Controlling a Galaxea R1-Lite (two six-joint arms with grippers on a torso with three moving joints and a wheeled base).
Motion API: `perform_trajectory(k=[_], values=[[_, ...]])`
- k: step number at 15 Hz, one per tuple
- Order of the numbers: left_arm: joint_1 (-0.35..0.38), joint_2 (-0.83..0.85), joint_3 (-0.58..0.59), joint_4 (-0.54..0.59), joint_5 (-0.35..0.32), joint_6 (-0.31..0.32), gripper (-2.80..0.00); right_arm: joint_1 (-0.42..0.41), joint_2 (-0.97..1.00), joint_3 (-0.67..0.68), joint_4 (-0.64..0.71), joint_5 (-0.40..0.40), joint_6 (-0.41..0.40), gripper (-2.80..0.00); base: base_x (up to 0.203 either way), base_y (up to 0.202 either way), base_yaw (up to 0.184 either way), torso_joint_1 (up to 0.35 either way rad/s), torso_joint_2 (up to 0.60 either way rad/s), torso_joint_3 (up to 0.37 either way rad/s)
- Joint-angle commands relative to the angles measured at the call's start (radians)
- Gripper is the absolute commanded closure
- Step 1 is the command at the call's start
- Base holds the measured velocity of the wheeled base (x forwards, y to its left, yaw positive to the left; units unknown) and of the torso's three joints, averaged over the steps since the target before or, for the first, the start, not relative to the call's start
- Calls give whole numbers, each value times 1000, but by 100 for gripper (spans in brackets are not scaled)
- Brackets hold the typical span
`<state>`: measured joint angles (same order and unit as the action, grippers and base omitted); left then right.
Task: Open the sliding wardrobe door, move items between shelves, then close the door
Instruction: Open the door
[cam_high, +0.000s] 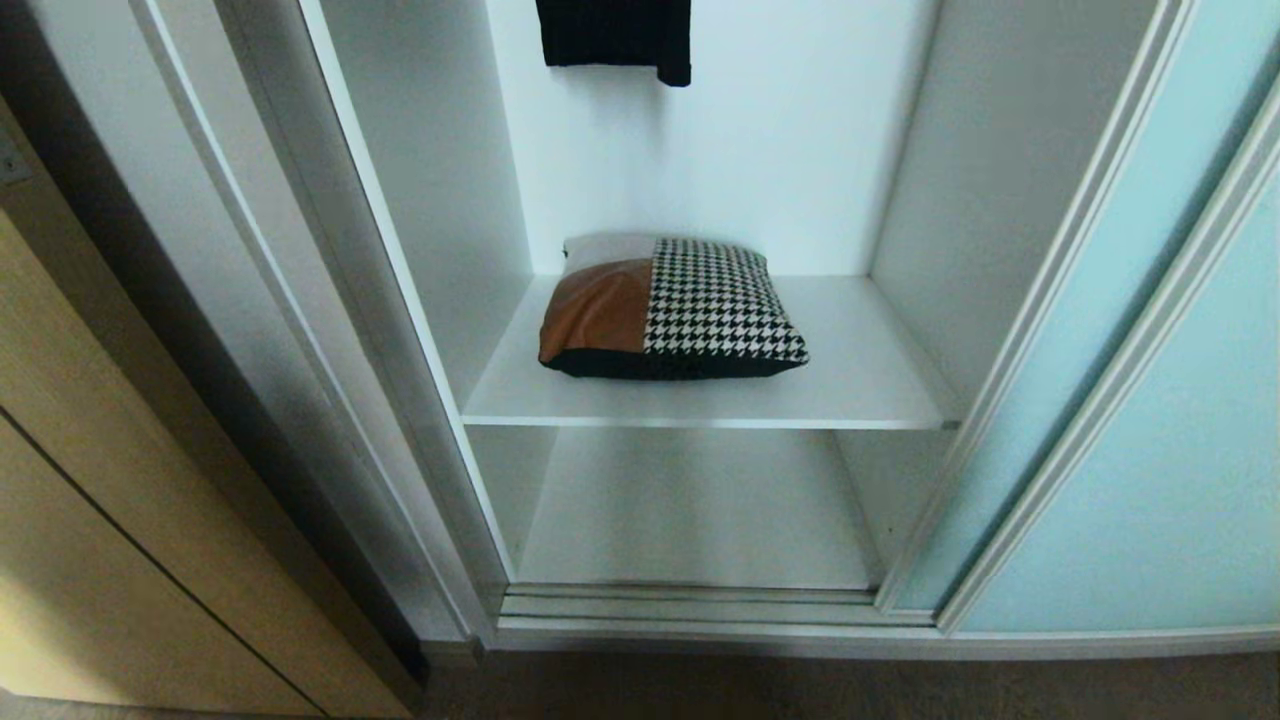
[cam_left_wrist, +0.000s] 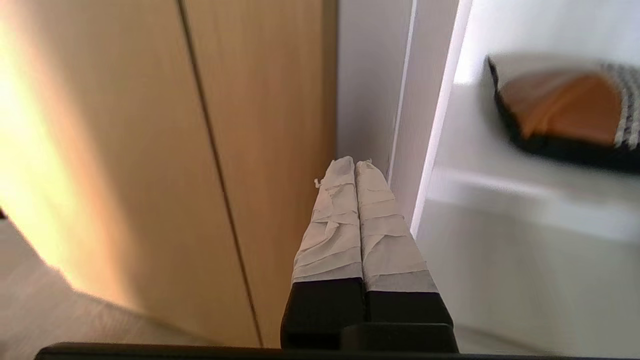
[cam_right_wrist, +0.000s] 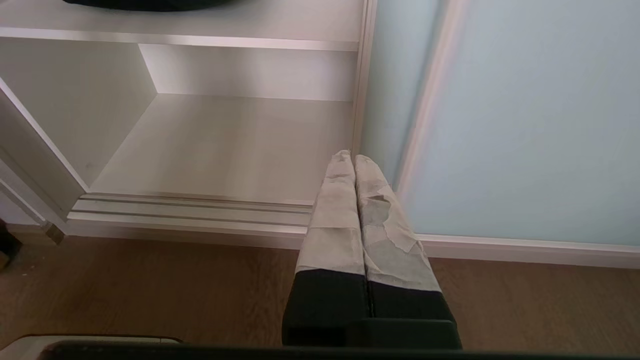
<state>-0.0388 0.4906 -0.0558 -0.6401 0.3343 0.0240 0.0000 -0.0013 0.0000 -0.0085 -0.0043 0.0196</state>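
The sliding wardrobe door (cam_high: 1150, 400), frosted pale aqua glass in a silver-white frame, stands slid to the right, leaving the wardrobe open. A tan-and-houndstooth cushion (cam_high: 670, 308) with a black back lies on the upper white shelf (cam_high: 880, 390); the lower shelf (cam_high: 690, 520) is bare. Neither arm shows in the head view. In the left wrist view my left gripper (cam_left_wrist: 355, 162) is shut and empty, pointing at the wardrobe's left frame, with the cushion (cam_left_wrist: 565, 107) off to one side. My right gripper (cam_right_wrist: 352, 156) is shut and empty, low in front of the door's edge (cam_right_wrist: 370, 100).
A light wooden door (cam_high: 120, 520) stands left of the wardrobe. A small black garment (cam_high: 615, 35) hangs above the cushion. Sliding tracks (cam_high: 690, 605) run along the wardrobe's bottom. Brown wooden floor (cam_right_wrist: 150, 290) lies in front.
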Motion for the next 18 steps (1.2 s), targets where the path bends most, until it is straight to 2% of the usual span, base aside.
perform_trajectory(k=[1, 4, 5, 6, 7, 9, 10, 11, 14, 16, 17, 18], values=[[11, -217, 44, 109, -26, -1, 0, 0, 0, 0, -1, 0, 0, 0, 0, 0, 0, 0, 0, 0], [26, -456, 51, 407, -162, -3, 0, 0, 0, 0, -1, 0, 0, 0, 0, 0, 0, 0, 0, 0], [30, -492, 53, 483, -230, -27, 0, 0, 0, 0, -1, 0, 0, 0, 0, 0, 0, 0, 0, 0], [32, -496, 54, 564, -332, -87, 0, 0, 0, 0, -1, 0, 0, 0, 0, 0, 0, 0, 0, 0], [34, -491, 48, 626, -388, -144, 0, 0, 0, 0, -1, 0, 0, 0, 0, 0, 0, 0, 0, 0], [34, -490, 43, 638, -382, -160, 0, 0, 0, 0, -1, 0, 0, 0, 0, 0, 0, 0, 0, 0], [34, -489, 41, 640, -354, -153, 0, 0, 0, 0, -1, 0, 0, 0, 0, 0, 0, 0, 0, 0], [34, -488, 39, 645, -327, -138, 0, 0, 0, 0, -1, 0, 0, 0, 0, 0, 0, 0, 0, 0], [34, -488, 41, 639, -338, -63, 0, 0, 0, 0, -1, 0, 0, 0, 0, 0, 0, 0, 0, 0], [34, -490, 44, 636, -332, -90, 0, 0, 0, 0, -1, 0, 0, 0, 0, 0, 0, 0, 0, 0], [34, -490, 47, 631, -326, -75, 0, 0, 0, 0, -1, 0, 0, 0, 0, 0, 0, 0, 0, 0], [34, -489, 51, 628, -325, -16, 0, 0, 0, 0, -1, 0, 0, 0, 0, 0, 0, 0, 0, 0]])
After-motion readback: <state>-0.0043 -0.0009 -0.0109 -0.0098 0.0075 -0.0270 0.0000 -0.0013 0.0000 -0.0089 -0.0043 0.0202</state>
